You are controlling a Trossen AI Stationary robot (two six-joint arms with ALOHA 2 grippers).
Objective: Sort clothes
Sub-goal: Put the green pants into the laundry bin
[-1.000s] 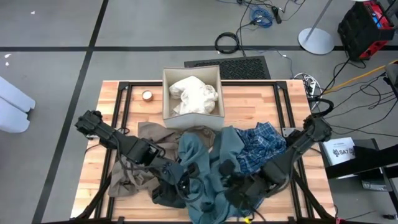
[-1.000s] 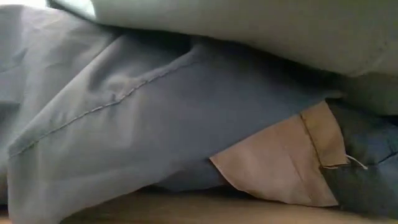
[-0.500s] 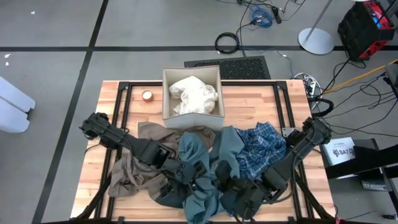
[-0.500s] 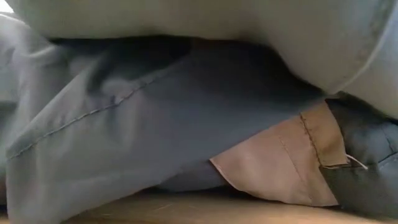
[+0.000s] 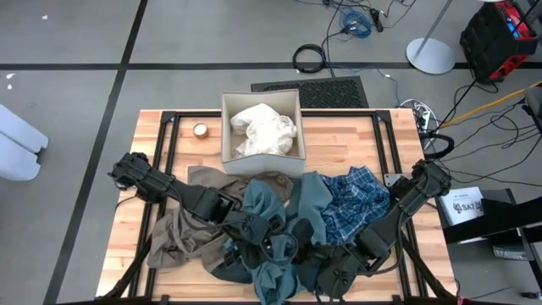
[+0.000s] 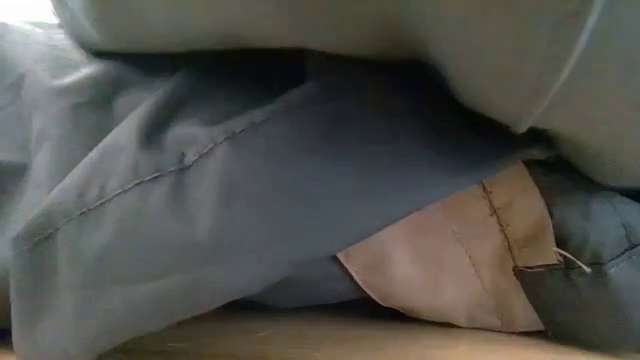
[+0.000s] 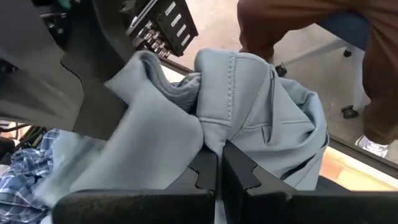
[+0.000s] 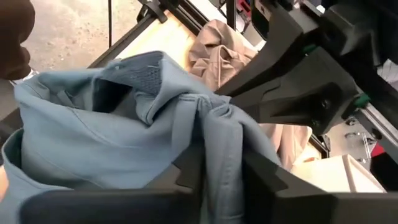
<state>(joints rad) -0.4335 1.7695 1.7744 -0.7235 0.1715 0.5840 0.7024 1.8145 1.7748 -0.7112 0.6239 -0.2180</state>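
Since a second ago the left gripper (image 5: 269, 247) has slid rightward along the near edge of the table (image 5: 334, 123), dragging the teal shirt (image 5: 264, 207) into a tighter bunch. Its fingers (image 7: 205, 171) are pressed together, pinching a fold of that shirt. The right gripper (image 5: 334, 269), just right of the left one, has its fingers (image 8: 258, 168) opening slightly around another fold of the same shirt. Left of the shirt lies the tan garment (image 5: 182, 237); right of it, the plaid shirt (image 5: 356, 199). Beyond the shirt, white pieces (image 5: 264, 127) fill the box (image 5: 227, 127).
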